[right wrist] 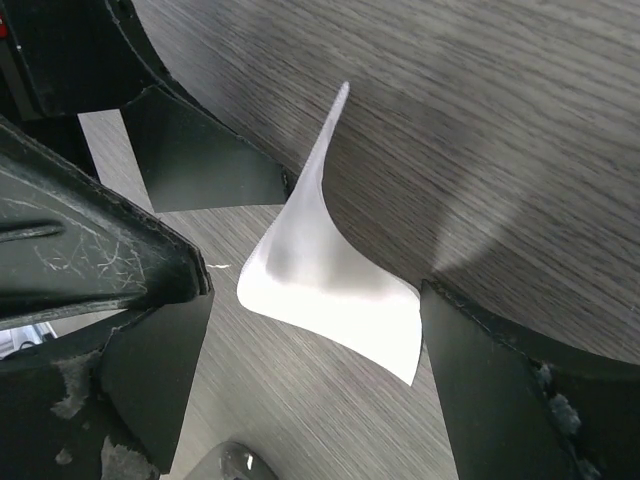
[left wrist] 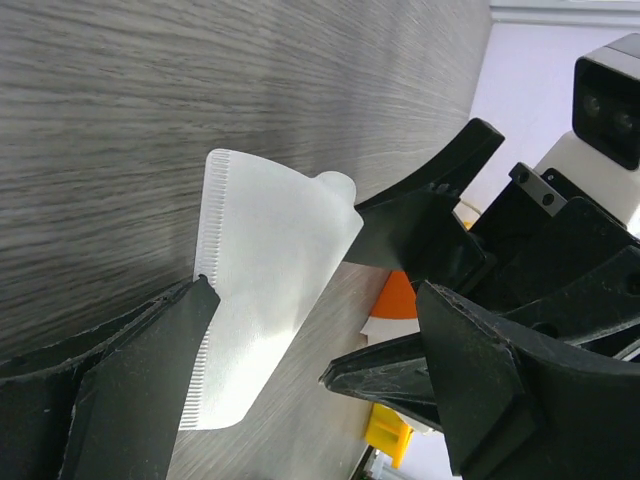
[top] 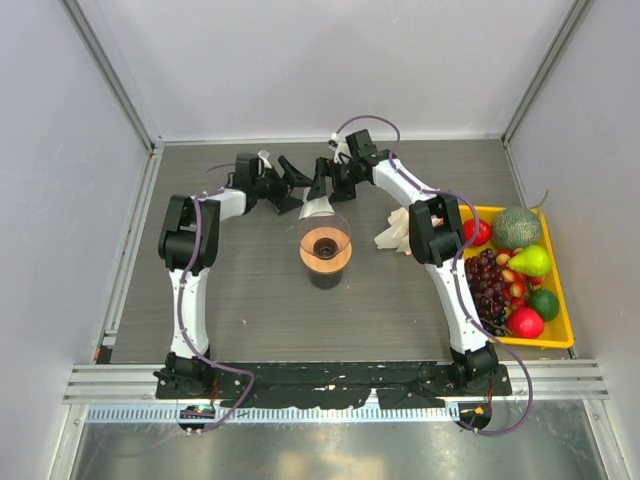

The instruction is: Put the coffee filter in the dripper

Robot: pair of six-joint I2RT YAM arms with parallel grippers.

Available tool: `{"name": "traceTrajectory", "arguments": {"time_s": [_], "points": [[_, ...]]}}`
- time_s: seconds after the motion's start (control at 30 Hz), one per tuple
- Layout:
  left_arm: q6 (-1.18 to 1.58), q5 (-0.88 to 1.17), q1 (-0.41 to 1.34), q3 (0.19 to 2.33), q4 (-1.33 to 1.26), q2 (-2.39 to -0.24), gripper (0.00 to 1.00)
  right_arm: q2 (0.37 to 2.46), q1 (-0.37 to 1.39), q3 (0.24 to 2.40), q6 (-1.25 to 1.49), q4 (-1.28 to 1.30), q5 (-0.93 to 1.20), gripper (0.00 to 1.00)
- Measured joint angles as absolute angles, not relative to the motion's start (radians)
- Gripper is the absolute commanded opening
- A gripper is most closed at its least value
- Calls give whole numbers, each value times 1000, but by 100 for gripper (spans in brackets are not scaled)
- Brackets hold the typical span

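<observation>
The coffee filter (left wrist: 265, 300) is seen between the left gripper (left wrist: 315, 290) and right gripper (right wrist: 315, 290), both spread open, just beyond the dripper (top: 325, 245).

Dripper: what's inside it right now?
Seen from the top, the dripper holds no paper: only its wooden ring and dark centre show. The coffee filter is just past its far rim, outside. What lies right under the dripper is covered.
</observation>
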State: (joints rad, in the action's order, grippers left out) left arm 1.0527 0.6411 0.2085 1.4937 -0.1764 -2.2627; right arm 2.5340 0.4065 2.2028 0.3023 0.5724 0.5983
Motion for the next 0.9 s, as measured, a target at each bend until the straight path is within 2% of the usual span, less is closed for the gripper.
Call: {"name": "traceTrajectory", "arguments": {"time_s": [0.1,0.17,0.47,0.67,0.83,0.9], "points": [[1092,654,209,1482,-233,-2273,94,2537,406,2207,297,572,605,87],[1113,659,209,1472,-264,-2277,94,2540,407,2208,293,569,612,81],[1151,667,209,1448,-329,-2280,94,2545,412,2180,285,538,660,62],[1149,668,209,1446,-333,-2280,94,2544,412,2130,282,484,700,31],[1147,678,209,1441,-342,-2280,93,2544,411,2110,289,470,714,26],[1146,682,209,1438,-344,-2280,88,2544,410,2104,290,458,719,26]]}}
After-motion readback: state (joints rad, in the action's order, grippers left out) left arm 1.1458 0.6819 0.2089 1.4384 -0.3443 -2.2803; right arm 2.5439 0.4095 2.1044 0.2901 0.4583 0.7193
